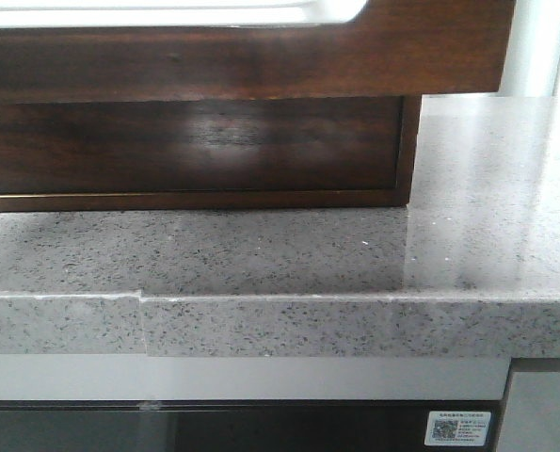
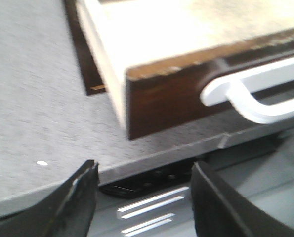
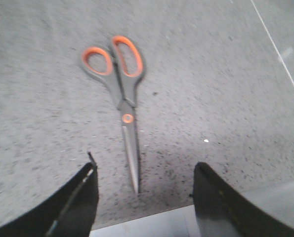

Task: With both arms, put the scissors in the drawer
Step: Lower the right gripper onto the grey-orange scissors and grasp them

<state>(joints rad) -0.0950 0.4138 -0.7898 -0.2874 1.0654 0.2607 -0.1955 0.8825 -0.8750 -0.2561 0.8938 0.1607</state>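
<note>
Right now the scissors lie flat on the speckled grey table, blades closed, grey handles with orange-lined loops pointing away from the right gripper. That gripper hangs over them with its two dark fingers spread wide and nothing between them; the blade tip sits in the gap between the fingers, though I cannot tell how high above the blades they are.

Over on the other side, the left gripper is likewise released, its fingers parted and empty, positioned near the table's front edge. Just beyond it is the drawer, pulled out over the table, its glossy dark-brown front facing the gripper and its pale lining visible from above. A white handle curves across that front. The gripper is not touching the handle or the wood.

From the front camera, the drawer's brown front fills the upper part of the scene, with part of the white handle along the top. Beneath it sits a darker wooden cabinet face, resting on the table. Neither arm appears in that view.
</note>
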